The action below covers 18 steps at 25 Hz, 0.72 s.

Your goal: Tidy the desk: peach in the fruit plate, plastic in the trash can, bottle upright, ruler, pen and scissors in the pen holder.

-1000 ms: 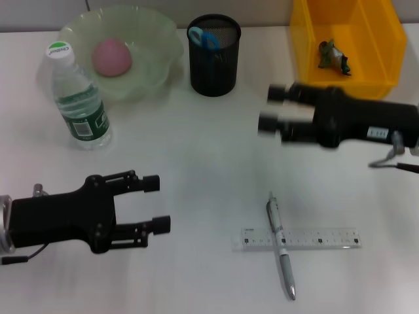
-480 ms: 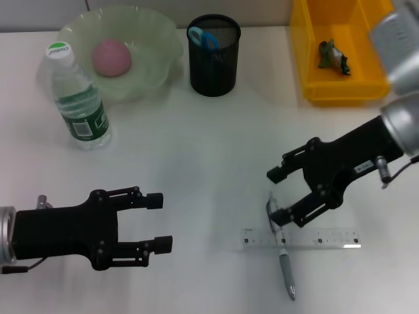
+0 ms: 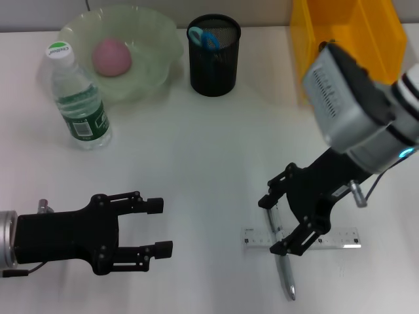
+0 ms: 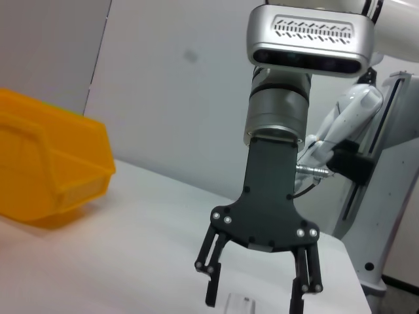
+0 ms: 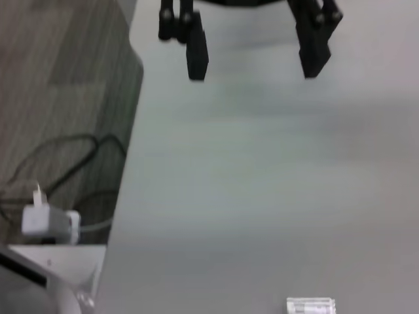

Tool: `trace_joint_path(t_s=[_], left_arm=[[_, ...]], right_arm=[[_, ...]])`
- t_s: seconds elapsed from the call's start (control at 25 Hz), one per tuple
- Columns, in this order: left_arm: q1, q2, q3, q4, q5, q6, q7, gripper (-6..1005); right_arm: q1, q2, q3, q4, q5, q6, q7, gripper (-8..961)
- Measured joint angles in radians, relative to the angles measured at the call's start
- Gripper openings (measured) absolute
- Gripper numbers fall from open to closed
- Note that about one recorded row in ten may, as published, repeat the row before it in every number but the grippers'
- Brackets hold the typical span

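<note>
Over the pen with the right gripper spread along it, we should pinch clear of the ruler; left gripper idles, spread.

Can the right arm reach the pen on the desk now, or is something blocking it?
Probably yes. The right claw is open, both fingertips along the pen where it lies across the ruler. Nothing sits between them; the left claw is apart, on the other side.
</note>
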State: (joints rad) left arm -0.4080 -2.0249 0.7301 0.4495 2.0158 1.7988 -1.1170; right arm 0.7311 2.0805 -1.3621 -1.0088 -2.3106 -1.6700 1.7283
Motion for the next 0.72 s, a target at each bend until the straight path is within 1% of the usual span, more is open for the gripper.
trace_joint_path(t_s=[0.28,0.32,0.44,0.52,0.56,0.72], left_arm=[[-0.009,-0.005,0.0,0.001,0.042,-0.015,0.012,785],[-0.011,-0.005,0.0,0.001,0.052,-0.019,0.013,785],[-0.015,-0.005,0.0,0.001,0.056,-0.02,0.013,785],[-0.017,-0.006,0.0,0.001,0.056,-0.02,0.013,785],[-0.017,-0.006,0.0,0.001,0.056,-0.02,0.013,785],[-0.018,-0.006,-0.003,0.001,0.057,-0.021,0.013,785]], right_arm=[[-0.001,0.004,-0.099,-0.003,0.008,0.069,-0.007,825],[-0.003,0.006,-0.127,-0.005,0.012,0.09,-0.009,824],[-0.003,0.006,-0.154,-0.005,0.016,0.109,-0.009,824],[-0.001,0.007,-0.203,-0.001,0.03,0.145,-0.01,823],[-0.001,0.007,-0.203,-0.001,0.03,0.145,-0.01,820],[-0.002,0.008,-0.255,0.001,0.035,0.189,-0.006,807]])
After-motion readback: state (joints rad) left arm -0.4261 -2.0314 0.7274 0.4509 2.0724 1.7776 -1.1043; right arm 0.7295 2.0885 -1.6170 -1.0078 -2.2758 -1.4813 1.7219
